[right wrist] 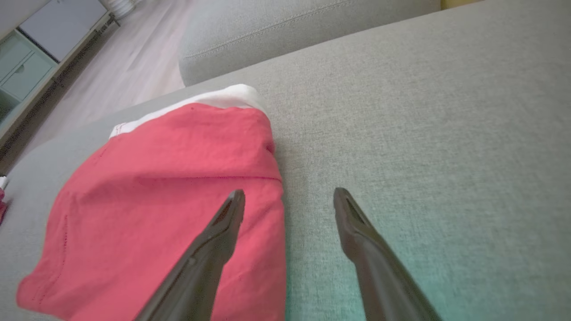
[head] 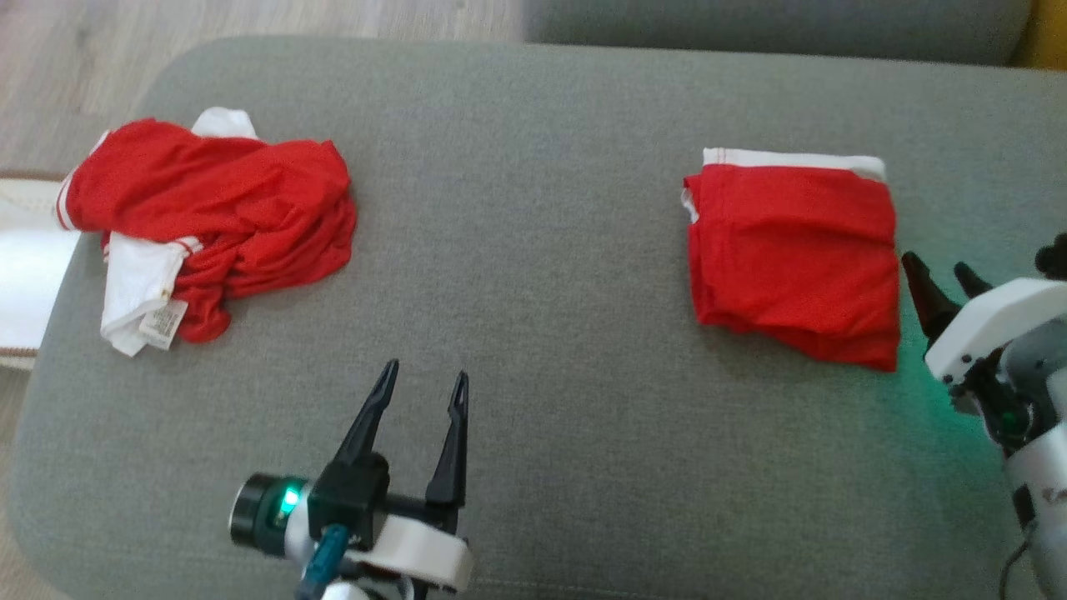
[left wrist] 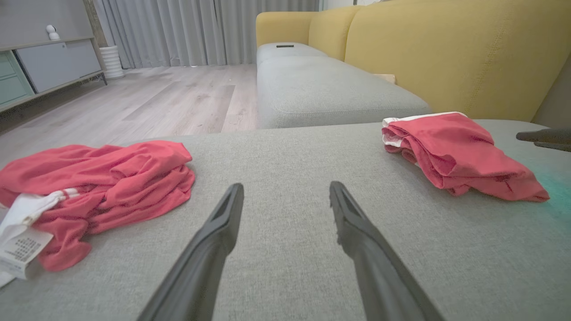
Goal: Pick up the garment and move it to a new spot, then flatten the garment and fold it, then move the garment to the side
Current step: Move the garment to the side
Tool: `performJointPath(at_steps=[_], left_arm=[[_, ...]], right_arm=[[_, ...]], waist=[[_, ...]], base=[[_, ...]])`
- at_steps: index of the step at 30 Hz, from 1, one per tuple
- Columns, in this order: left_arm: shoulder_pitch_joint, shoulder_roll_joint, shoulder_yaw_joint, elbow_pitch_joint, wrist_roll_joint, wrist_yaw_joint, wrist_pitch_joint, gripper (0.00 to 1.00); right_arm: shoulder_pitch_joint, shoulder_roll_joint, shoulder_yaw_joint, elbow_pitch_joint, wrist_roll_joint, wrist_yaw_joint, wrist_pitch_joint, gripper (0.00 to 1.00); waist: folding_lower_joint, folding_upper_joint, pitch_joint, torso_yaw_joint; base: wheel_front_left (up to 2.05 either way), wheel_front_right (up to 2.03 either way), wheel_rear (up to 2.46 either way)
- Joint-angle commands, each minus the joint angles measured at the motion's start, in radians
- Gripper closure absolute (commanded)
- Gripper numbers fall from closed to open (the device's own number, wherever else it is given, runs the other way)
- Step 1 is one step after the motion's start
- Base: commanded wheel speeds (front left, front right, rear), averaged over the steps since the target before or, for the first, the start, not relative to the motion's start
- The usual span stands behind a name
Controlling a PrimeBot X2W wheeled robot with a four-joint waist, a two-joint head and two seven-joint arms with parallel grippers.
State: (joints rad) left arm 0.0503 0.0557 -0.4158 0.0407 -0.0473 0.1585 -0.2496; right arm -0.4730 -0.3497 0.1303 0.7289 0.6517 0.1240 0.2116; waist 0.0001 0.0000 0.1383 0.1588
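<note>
Two red garments with white trim lie on a grey cushion (head: 533,250). One is crumpled (head: 217,217) at the far left, its white label showing (left wrist: 102,187). The other is folded into a neat rectangle (head: 792,254) at the right (left wrist: 455,151) (right wrist: 169,200). My left gripper (head: 425,387) (left wrist: 285,196) stands open near the front edge, between the two garments, touching neither. My right gripper (head: 942,275) (right wrist: 290,200) is open just off the folded garment's right edge, with one finger (right wrist: 214,240) over its red cloth and nothing held.
A second grey cushion (left wrist: 321,84) and a yellow sofa back (left wrist: 446,49) lie beyond the work cushion. Wooden floor (left wrist: 147,98), a cabinet (left wrist: 44,67) and curtains are farther off. A white item (head: 25,267) sits off the cushion's left edge.
</note>
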Motion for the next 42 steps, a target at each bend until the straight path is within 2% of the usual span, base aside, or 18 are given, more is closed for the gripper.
performJointPath(at_steps=[1,7,8,10,11,12,19,27,29,30,32,42], left_arm=[[-0.056,-0.005,0.020,-0.031,-0.011,0.007,-0.012,0.00],[-0.101,-0.005,-0.003,-0.027,-0.017,0.014,-0.012,0.00],[-0.107,-0.005,-0.007,-0.026,-0.017,0.014,-0.012,0.00],[-0.117,-0.005,-0.011,-0.025,-0.018,0.017,-0.012,0.00],[-0.120,-0.005,-0.012,-0.025,-0.018,0.019,-0.012,0.00],[-0.123,-0.005,-0.012,-0.025,-0.018,0.021,-0.012,0.00],[-0.140,-0.005,-0.014,-0.038,-0.017,0.022,-0.012,0.00],[-0.249,-0.005,-0.050,-0.066,-0.005,0.003,-0.012,0.00],[-0.286,-0.005,-0.060,-0.071,-0.001,-0.004,-0.012,0.00],[-0.321,-0.005,-0.069,-0.077,0.001,-0.009,-0.012,0.00],[-0.351,-0.005,-0.079,-0.084,0.001,-0.013,-0.012,0.00],[-0.451,-0.005,-0.125,-0.135,0.003,-0.010,-0.012,0.00]], right_arm=[[-0.048,-0.030,0.031,-0.012,-0.002,0.007,-0.006,0.00],[-0.100,-0.051,0.094,0.060,0.010,0.007,-0.012,0.02],[-0.104,-0.051,0.104,0.071,0.014,0.007,-0.011,0.12],[-0.108,-0.048,0.125,0.087,0.027,0.007,-0.007,0.60],[-0.108,-0.051,0.139,0.092,0.031,0.007,-0.004,0.76],[-0.106,-0.055,0.153,0.094,0.036,0.007,-0.003,1.00],[-0.120,-0.130,0.206,0.064,0.040,0.007,-0.055,1.00],[-0.175,-0.331,0.233,-0.021,0.028,0.007,-0.079,1.00],[-0.187,-0.387,0.221,-0.038,0.027,0.007,-0.086,1.00],[-0.201,-0.438,0.203,-0.049,0.021,0.007,-0.100,1.00],[-0.211,-0.481,0.183,-0.054,0.013,0.007,-0.121,1.00],[-0.240,-0.621,0.058,-0.079,-0.021,0.007,-0.182,1.00]], waist=[[-0.0001,0.0000,0.025,0.011],[-0.0001,0.0000,0.070,0.031],[-0.0001,0.0000,0.075,0.034],[-0.0001,0.0000,0.083,0.036],[-0.0001,0.0000,0.086,0.035],[-0.0001,0.0000,0.089,0.033],[-0.0001,0.0000,0.127,-0.031],[-0.0001,0.0000,0.241,-0.157],[-0.0001,0.0000,0.274,-0.179],[-0.0001,0.0000,0.307,-0.196],[-0.0001,0.0000,0.337,-0.208],[-0.0001,0.0000,0.467,-0.227]], base=[[0.00,0.00,0.00],[0.00,0.00,0.00],[0.00,0.00,0.00],[0.00,0.00,0.00],[0.00,0.00,0.00],[0.00,0.00,0.00],[0.00,0.00,0.00],[0.00,0.00,0.00],[0.00,0.00,0.00],[0.00,0.00,0.00],[0.00,0.00,0.00],[0.00,0.00,0.00]])
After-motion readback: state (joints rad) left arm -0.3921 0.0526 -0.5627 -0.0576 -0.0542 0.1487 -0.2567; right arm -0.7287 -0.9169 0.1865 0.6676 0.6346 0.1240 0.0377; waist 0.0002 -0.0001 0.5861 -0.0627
